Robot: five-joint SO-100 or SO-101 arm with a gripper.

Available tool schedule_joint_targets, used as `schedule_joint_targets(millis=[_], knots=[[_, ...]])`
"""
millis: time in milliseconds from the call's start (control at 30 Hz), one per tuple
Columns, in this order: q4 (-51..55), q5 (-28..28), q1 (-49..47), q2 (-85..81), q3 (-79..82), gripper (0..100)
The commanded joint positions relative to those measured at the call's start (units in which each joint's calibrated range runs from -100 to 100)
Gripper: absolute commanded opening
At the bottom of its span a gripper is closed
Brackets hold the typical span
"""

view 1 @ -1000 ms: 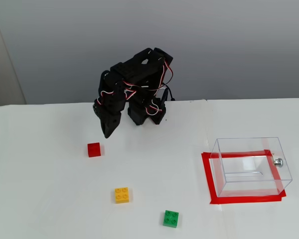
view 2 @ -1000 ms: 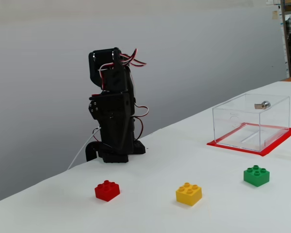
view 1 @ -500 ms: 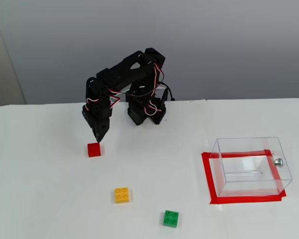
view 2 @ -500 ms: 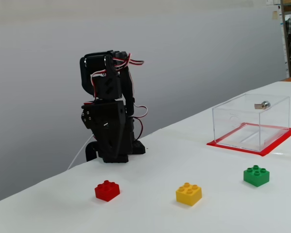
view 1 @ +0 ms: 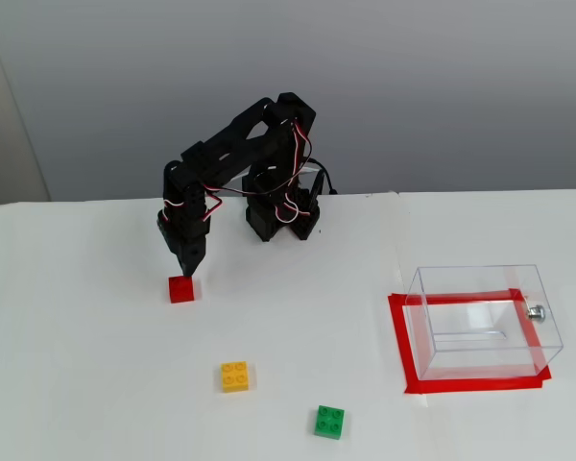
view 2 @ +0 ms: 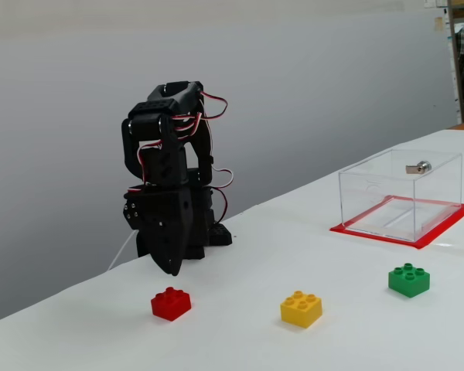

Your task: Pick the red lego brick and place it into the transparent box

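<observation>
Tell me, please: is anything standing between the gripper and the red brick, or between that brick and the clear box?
Nothing visible. The gripper hangs just above the red brick. The yellow brick and green brick lie nearer the camera, off the line to the clear box.

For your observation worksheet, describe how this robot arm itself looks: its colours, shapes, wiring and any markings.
The arm is built of matte black, blocky plastic segments on a black base at the table's far edge. Loose red, white and black cables loop between the joints. The end effector is black too and tapers to a narrow point. No logos or markings can be made out in either fixed view.
</observation>
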Motion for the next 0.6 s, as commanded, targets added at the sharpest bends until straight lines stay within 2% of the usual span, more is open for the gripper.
schedule_joint_targets(millis=[0,167,400,567], knots=[[-0.7,0.2,0.0,-0.7,0.6,2],[-0.7,0.2,0.0,-0.8,0.2,3],[-0.7,-0.4,0.1,-0.4,0.0,23],[-5.0,-0.3,-0.3,0.0,0.4,26]])
